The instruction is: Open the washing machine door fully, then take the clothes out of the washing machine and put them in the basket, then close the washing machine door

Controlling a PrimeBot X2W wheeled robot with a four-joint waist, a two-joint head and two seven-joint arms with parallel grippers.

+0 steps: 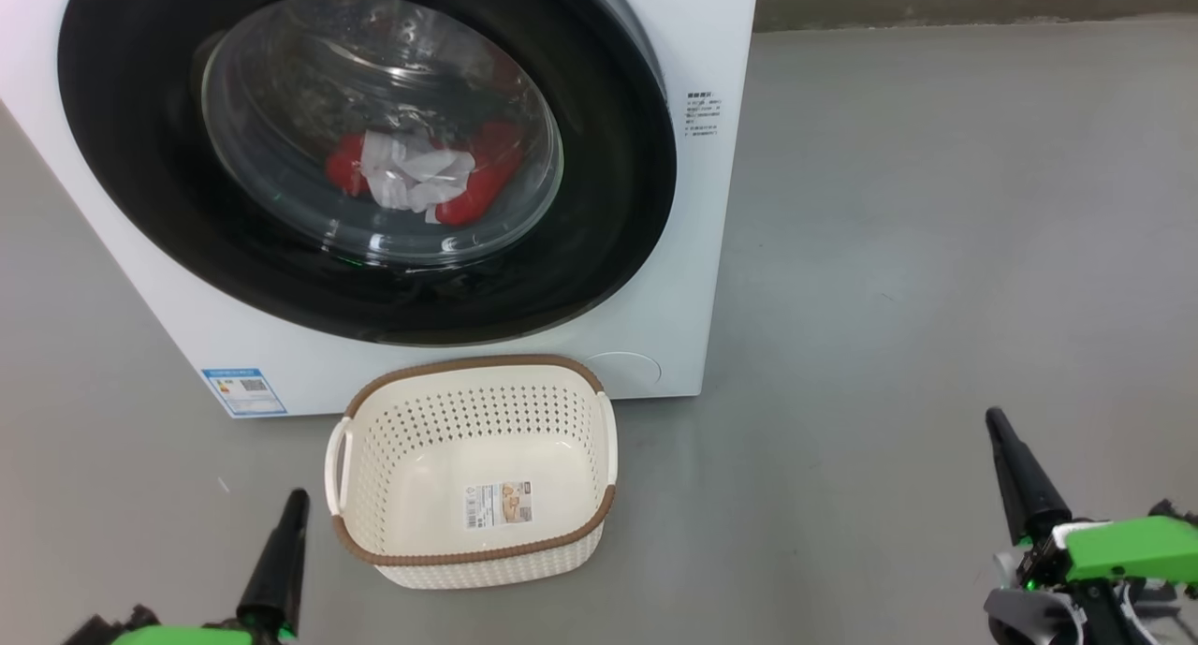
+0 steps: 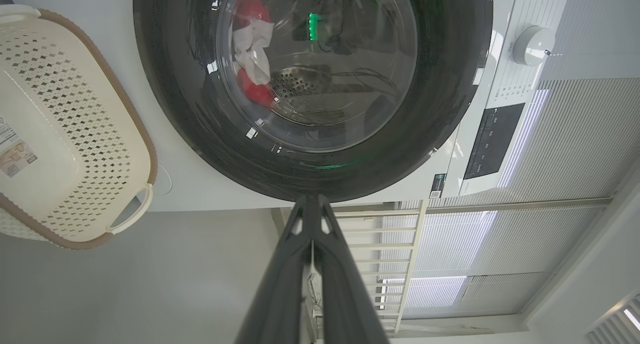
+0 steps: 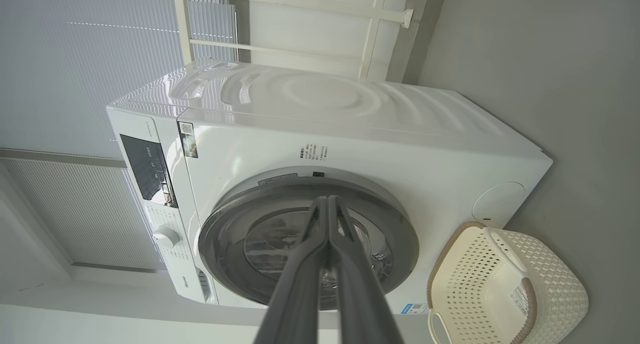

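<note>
I'm holding left gripper (image 1: 296,506) and right gripper (image 1: 999,432) clenched, empty, either side of basket (image 1: 477,364); basket sitting below shut washing machine door (image 1: 131,158), likely shortening clothes (image 1: 482,182) transfer.

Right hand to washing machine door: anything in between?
No. In the head view the stretch from the shut right hand to the washing machine door is bare grey floor; the basket sits further left, before the washing machine.

Looking like home laundry corner or appliance test room. White front-loading washing machine (image 1: 725,252) standing on bare grey floor (image 1: 936,252), perforated basket (image 1: 473,411) sitting before it; pale blinds (image 3: 60,59) and white railing (image 3: 300,5) showing behind.
</note>
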